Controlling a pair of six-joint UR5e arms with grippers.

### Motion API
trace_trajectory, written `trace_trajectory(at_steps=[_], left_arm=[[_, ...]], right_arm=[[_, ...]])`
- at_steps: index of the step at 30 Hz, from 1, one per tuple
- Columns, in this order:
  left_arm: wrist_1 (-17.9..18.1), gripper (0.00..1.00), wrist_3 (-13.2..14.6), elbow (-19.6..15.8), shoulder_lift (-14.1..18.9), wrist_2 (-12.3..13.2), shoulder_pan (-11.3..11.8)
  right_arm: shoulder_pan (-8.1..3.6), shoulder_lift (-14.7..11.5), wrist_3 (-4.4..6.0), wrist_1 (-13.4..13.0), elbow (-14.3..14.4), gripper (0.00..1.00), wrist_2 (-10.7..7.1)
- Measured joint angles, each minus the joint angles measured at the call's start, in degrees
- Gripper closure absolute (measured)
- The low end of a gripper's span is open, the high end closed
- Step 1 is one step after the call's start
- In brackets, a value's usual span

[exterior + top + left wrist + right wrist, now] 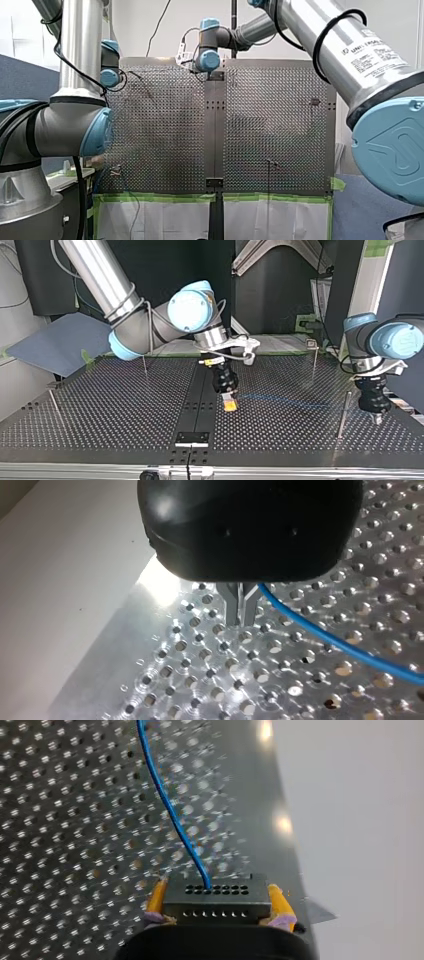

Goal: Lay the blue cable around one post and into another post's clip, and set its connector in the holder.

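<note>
four posts (343, 412) on table (100, 410), one at 9 o'clock of nearly shut left claw (376, 419) in top view; right claw (217, 891) clamped on one connector (217, 904) trailing one blue cable (172, 815).

Left gripper (241, 622), seen from its own wrist: the black housing fills the upper field, and two metal fingers (232, 607) project from it, drawn close together with only a thin slit between them. The blue cable (320, 632) passes the fingers at their side, not pinched, and runs in a shallow curve over the perforated table (210, 680) (its far end lies out of view). Beyond the table's edge lies a plain pale surface (60, 580).
</note>
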Motion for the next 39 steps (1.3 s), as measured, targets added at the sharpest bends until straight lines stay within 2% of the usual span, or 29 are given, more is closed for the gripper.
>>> trace_trajectory(at_steps=[4, 11, 17, 19, 21, 23, 24, 25, 26, 27, 28, 29, 30, 31, 34, 39], left_arm=[[0.1, 0.93, -0.1, 0.0, -0.9, 0.4, -0.1], [0.2, 0.73, 0.3, 0.0, -2.4, 2.3, -0.4], [0.4, 0.73, 1.5, 0.0, -2.5, 2.4, -0.9], [0.3, 0.76, 1.5, 0.0, -2.5, 2.3, -1.0], [0.3, 0.74, 1.4, 0.0, -2.5, 2.3, -1.2], [0.2, 0.62, 1.2, 0.0, -2.5, 2.3, -1.4], [0.2, 0.62, 1.2, 0.0, -2.5, 2.1, -1.4], [0.2, 0.55, 1.1, 0.0, -2.5, 2.0, -1.5], [0.2, 0.42, 1.1, 0.0, -2.5, 1.9, -1.5], [0.2, 0.42, 1.2, 0.0, -2.5, 1.9, -1.5], [0.2, 0.31, 1.3, 0.0, -2.5, 2.0, -1.5], [0.2, 0.07, 1.6, 0.0, -2.5, 2.2, -1.6], [0.2, 0.07, 1.9, 0.0, -2.5, 2.4, -1.6], [0.1, 0.00, 2.2, 0.0, -2.5, 2.6, -1.6], [-0.3, 0.00, 3.5, 0.0, -2.5, 2.7, -1.6], [-2.3, 0.00, 5.5, 0.0, -2.5, 0.9, -1.7]], right_arm=[[-0.13, 0.6, 0.00, 0.9, 0.0, 1.00, 0.12], [-0.47, 1.1, -0.05, 2.1, 0.1, 1.00, 1.08], [-1.07, 1.3, -0.15, 3.6, 0.7, 1.00, 2.08], [-1.24, 1.3, -0.15, 3.6, 1.2, 1.00, 2.19], [-1.47, 1.4, -0.17, 3.4, 2.2, 1.00, 2.31], [-1.64, 1.4, -0.18, 3.2, 2.9, 1.00, 2.39], [-1.73, 1.4, -0.20, 3.1, 3.3, 1.00, 2.41], [-1.82, 1.4, -0.22, 3.0, 3.7, 1.00, 2.43], [-1.91, 1.4, -0.24, 2.9, 4.0, 1.00, 2.46], [-2.00, 1.4, -0.27, 2.7, 4.4, 1.00, 2.48], [-2.09, 1.4, -0.29, 2.5, 4.8, 1.00, 2.51], [-2.24, 1.4, -0.32, 2.3, 5.4, 1.00, 2.55], [-2.34, 1.4, -0.34, 2.0, 5.9, 1.00, 2.58], [-2.44, 1.4, -0.36, 1.8, 6.3, 1.00, 2.63], [-2.79, 1.4, -0.38, 0.9, 7.8, 1.00, 2.83], [-3.38, 1.4, -0.39, -0.7, 10.3, 1.00, 3.24]])
